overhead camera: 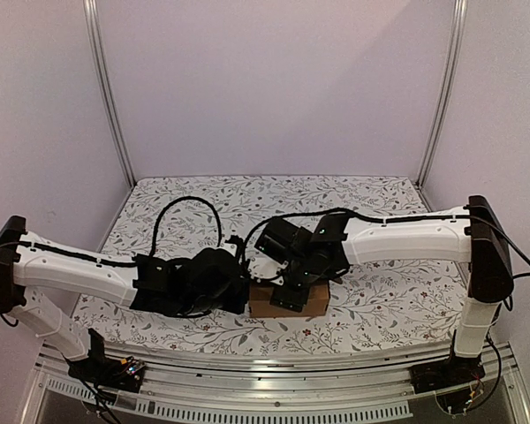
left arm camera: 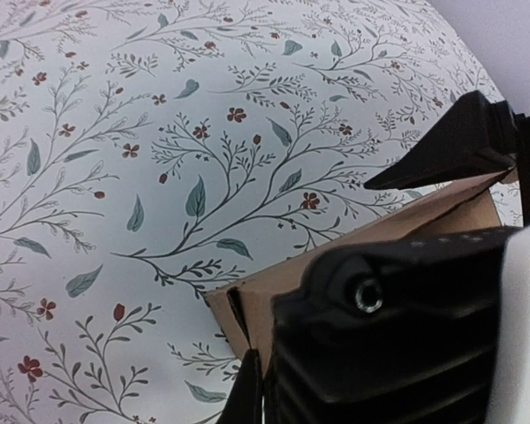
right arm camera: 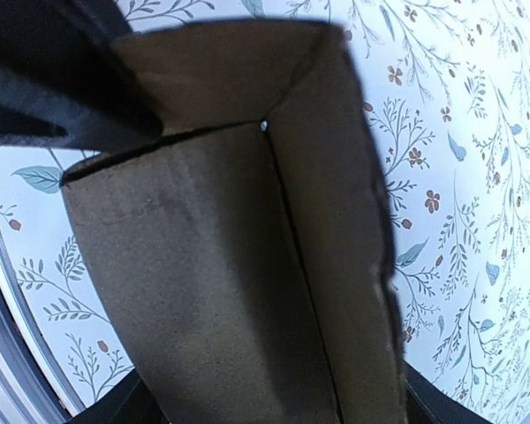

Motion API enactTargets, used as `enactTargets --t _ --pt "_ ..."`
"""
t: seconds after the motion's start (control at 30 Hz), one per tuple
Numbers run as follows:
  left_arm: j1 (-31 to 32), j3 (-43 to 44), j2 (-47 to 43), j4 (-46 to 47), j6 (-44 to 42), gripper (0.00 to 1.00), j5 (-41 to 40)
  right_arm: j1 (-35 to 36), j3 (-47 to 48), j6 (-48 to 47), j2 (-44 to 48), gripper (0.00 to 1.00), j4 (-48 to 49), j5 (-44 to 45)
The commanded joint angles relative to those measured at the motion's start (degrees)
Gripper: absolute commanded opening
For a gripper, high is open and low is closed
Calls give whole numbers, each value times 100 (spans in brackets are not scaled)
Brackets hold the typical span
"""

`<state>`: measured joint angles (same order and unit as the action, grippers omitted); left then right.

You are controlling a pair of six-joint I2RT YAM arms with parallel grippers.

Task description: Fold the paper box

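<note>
Top external view: at the near edge of the counter [overhead camera: 389, 305], both arms reach inward and meet over the paper box [overhead camera: 316, 302]. It sits on the floral surface just in front of the gap between the two bases. The left tool [overhead camera: 237, 287] comes at it from the left. The right tool [overhead camera: 293, 291] drops onto it from above and hides most of the cardboard.

Right wrist view looks down into the box. A floor panel and two upright walls meet in a clean corner, so the body looks already raised into an open tray. No lid or closing flap shows in any view. My guess is that the walls are largely done and the tuck-in and closing are still to come. A dark finger [right arm camera: 53, 97] crosses the far wall's upper edge. The second finger cannot be made out, but this tool is spread wide and does not pinch that wall.

Left wrist view shows its fingers [left arm camera: 464, 141] closed together. The right tool's finger lies along the box's upper edge and the left fingers are low by the near corner. The box is not between them, and a firm squeeze is not evident. A black housing [left arm camera: 389, 353] blocks the foreground. Farther back, the counter carries nothing else.
</note>
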<state>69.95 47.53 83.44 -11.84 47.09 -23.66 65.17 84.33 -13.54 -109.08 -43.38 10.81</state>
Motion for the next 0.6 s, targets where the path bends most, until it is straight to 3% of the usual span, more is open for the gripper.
enactTargets --t 0.0,0.57 --pt "178 18 205 -433 18 0 307 -66 -90 158 373 77 264 234" --pt "177 234 396 -538 -62 0 264 -216 -517 315 1349 83 238 485"
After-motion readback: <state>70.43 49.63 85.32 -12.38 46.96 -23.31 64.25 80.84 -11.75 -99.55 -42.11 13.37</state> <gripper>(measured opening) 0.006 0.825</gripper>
